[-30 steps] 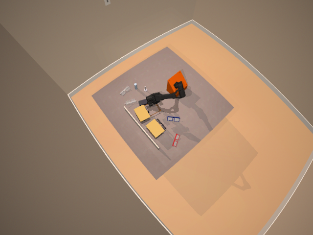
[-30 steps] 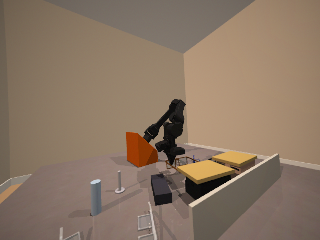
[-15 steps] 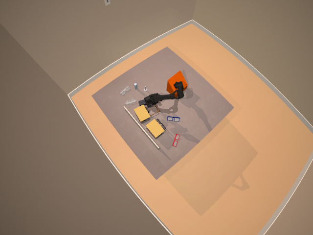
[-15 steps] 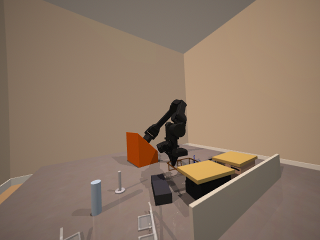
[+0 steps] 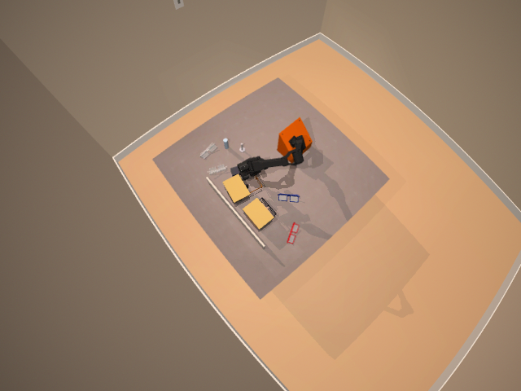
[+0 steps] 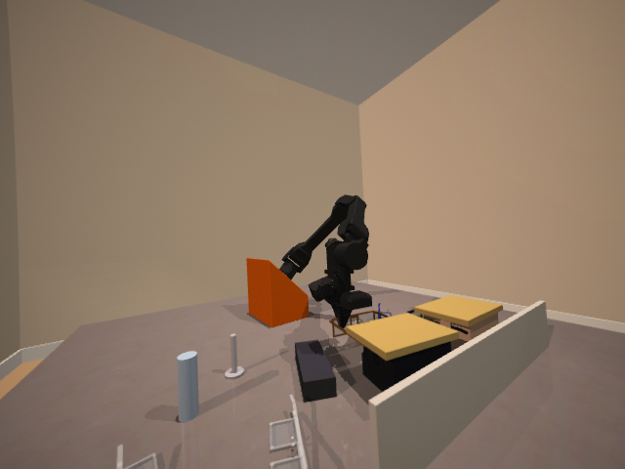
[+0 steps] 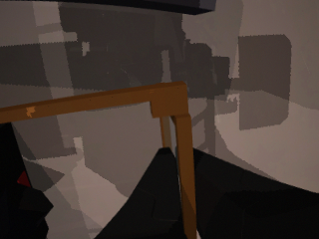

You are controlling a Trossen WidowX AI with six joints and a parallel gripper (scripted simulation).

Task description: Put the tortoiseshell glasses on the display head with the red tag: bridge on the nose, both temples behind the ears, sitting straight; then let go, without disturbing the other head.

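Observation:
The tortoiseshell glasses (image 5: 256, 190) (image 6: 368, 312) (image 7: 90, 98) are off the table beside the nearer display head, not on it. My gripper (image 6: 343, 322) (image 7: 172, 157) is shut on them near one corner of the frame. In the wrist view, a brown bar runs left from that corner and another passes down by the fingers. The nearer display head (image 6: 403, 365) is dark under a yellow slab (image 5: 236, 188). A black shape (image 7: 30, 214) at the wrist view's left edge bears a small red patch (image 7: 23, 178); I cannot tell if it is the tag. The other head (image 6: 472, 330) is tan, also under a yellow slab (image 5: 258, 213).
A dark block (image 5: 234, 171) (image 6: 315, 370) lies near the nearer head. A long pale wall (image 5: 235, 212) (image 6: 464, 388) runs alongside both heads. Blue glasses (image 5: 288, 198), red glasses (image 5: 293, 228), a blue cylinder (image 5: 225, 143) (image 6: 187, 387), a thin post (image 6: 233, 354) and clear glasses stand or lie around.

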